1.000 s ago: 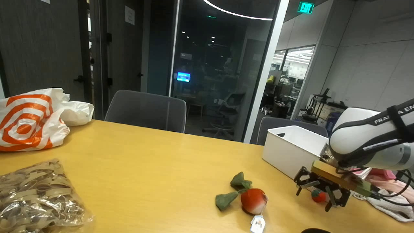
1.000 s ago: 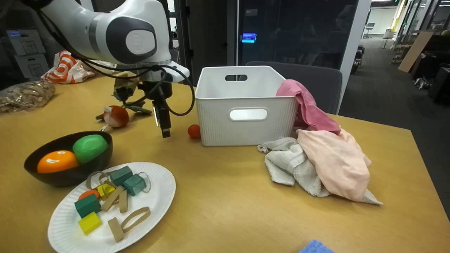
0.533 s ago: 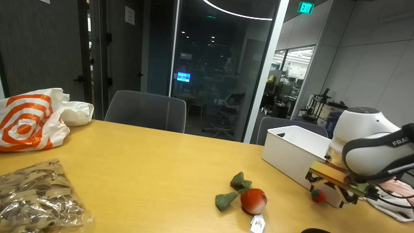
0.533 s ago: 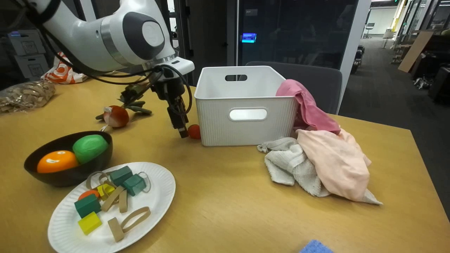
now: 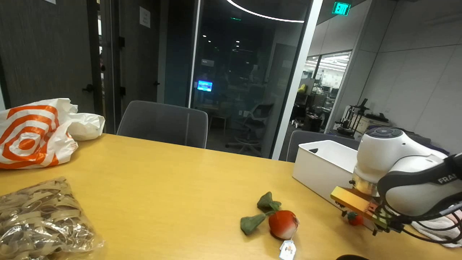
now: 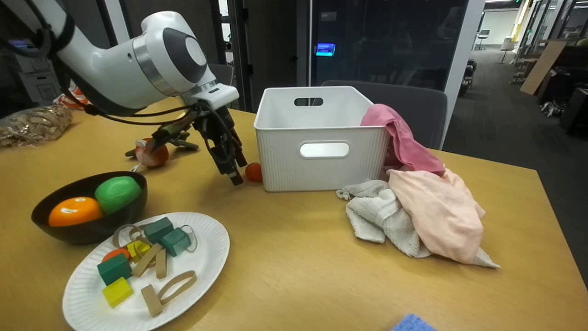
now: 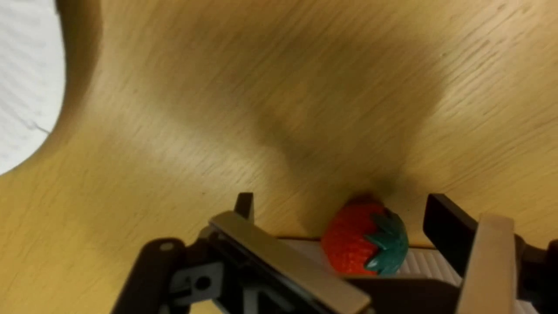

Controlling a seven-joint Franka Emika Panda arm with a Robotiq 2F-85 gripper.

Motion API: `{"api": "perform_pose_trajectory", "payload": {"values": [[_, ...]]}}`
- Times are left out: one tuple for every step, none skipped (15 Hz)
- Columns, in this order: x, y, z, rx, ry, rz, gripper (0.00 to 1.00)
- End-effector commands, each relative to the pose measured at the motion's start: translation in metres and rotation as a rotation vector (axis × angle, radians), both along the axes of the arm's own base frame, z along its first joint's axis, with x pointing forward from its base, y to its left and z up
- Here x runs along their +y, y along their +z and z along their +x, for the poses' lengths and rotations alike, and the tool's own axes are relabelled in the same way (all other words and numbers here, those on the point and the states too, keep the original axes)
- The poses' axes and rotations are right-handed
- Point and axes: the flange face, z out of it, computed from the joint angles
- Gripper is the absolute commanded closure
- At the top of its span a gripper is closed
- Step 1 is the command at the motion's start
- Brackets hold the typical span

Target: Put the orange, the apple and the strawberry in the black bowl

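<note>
The strawberry [image 5: 355,218] sits on the table close beside the white bin; it also shows in an exterior view [image 6: 253,172]. In the wrist view the strawberry [image 7: 353,237], red with green leaves, lies between the spread fingertips of my gripper [image 7: 342,209]. The gripper is open and tilted, with space between the strawberry and both fingertips. The black bowl [image 6: 92,233] stands in an exterior view and holds the orange [image 6: 76,212] and the green apple [image 6: 118,194]. Only a sliver of the bowl's rim [image 5: 352,257] shows in an exterior view.
The white bin [image 6: 285,161] stands right behind the strawberry, with cloths [image 6: 432,207] at its side. A paper plate [image 6: 202,262] with blocks and bands lies before the bowl. A larger red round fruit [image 5: 283,224] with leaves and a tag lies nearby.
The gripper has moved toward the bin and across to the strawberry, tilting as it went. The strawberry, bowl and fruits in it have stayed in place.
</note>
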Motion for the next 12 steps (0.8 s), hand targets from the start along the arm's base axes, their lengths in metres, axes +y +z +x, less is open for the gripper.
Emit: {"api": "perform_pose_trajectory", "payload": {"values": [[0.010,0.000,0.008,-0.030,-0.012,-0.079,0.00],[0.011,-0.001,0.008,-0.030,-0.015,-0.096,0.00],[0.011,-0.003,0.008,-0.031,-0.016,-0.108,0.00],[0.010,-0.005,0.008,-0.027,-0.018,-0.116,0.00],[0.009,-0.007,0.009,-0.022,-0.024,-0.123,0.00],[0.009,-0.009,0.010,-0.019,-0.027,-0.127,0.00],[0.008,-0.010,0.011,-0.016,-0.026,-0.130,0.00],[0.008,-0.010,0.012,-0.017,-0.025,-0.138,0.25],[0.008,-0.010,0.013,-0.019,-0.022,-0.148,0.26],[0.008,-0.010,0.014,-0.024,-0.021,-0.158,0.34],[0.009,-0.009,0.015,-0.027,-0.022,-0.167,0.41],[0.009,-0.009,0.016,-0.030,-0.021,-0.176,0.49]]}}
